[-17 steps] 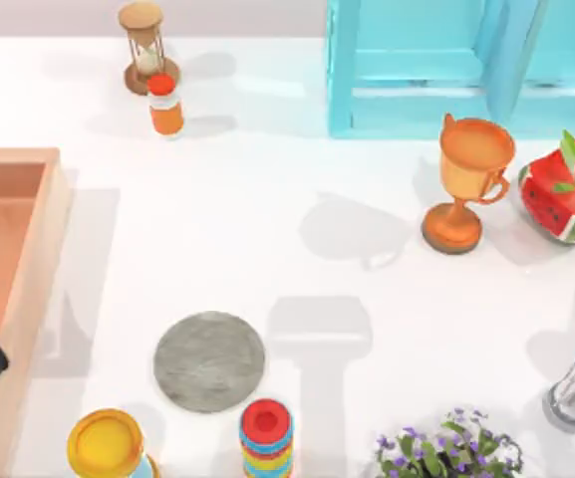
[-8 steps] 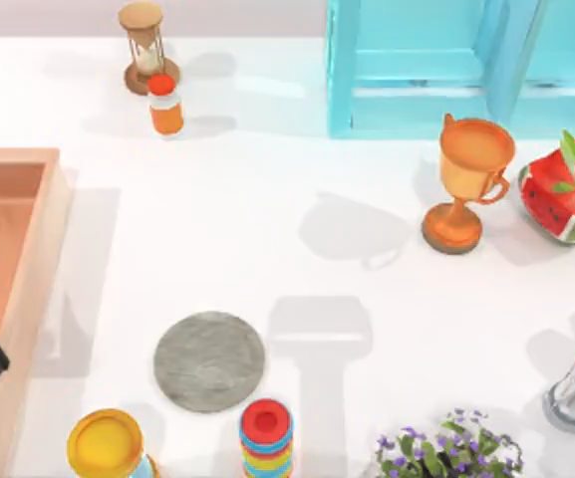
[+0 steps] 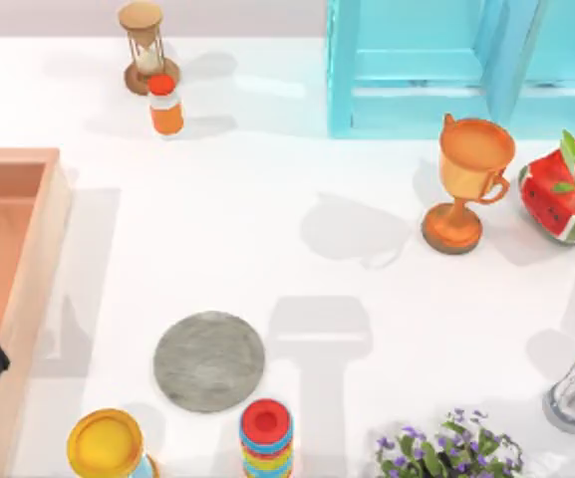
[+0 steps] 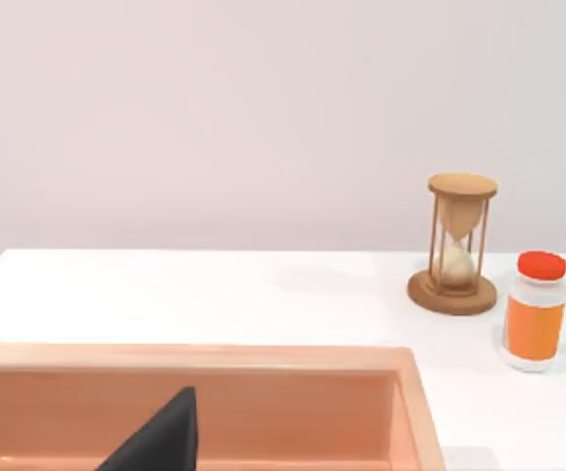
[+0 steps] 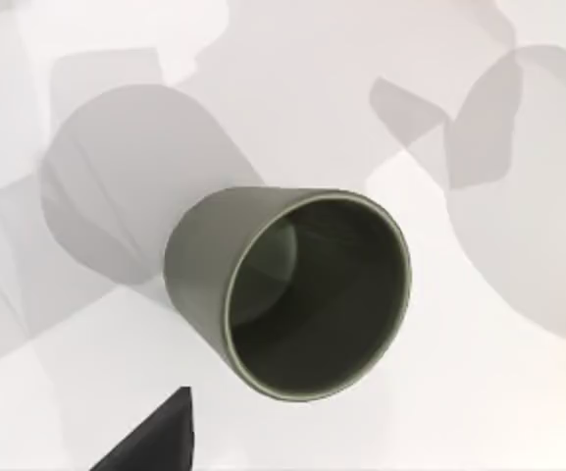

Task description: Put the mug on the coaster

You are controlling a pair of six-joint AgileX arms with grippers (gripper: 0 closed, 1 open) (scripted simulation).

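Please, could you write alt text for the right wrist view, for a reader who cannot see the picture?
A plain grey mug with a darker inside stands on a white table, seen from above at a slant. Soft grey shadows lie across the table around it.

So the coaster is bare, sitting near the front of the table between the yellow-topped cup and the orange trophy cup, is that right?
Not quite. The coaster is bare and near the front, but its neighbours are the yellow-topped cup and the stack of coloured rings, not the trophy cup, which stands far off toward the table's right. The top view shows this.
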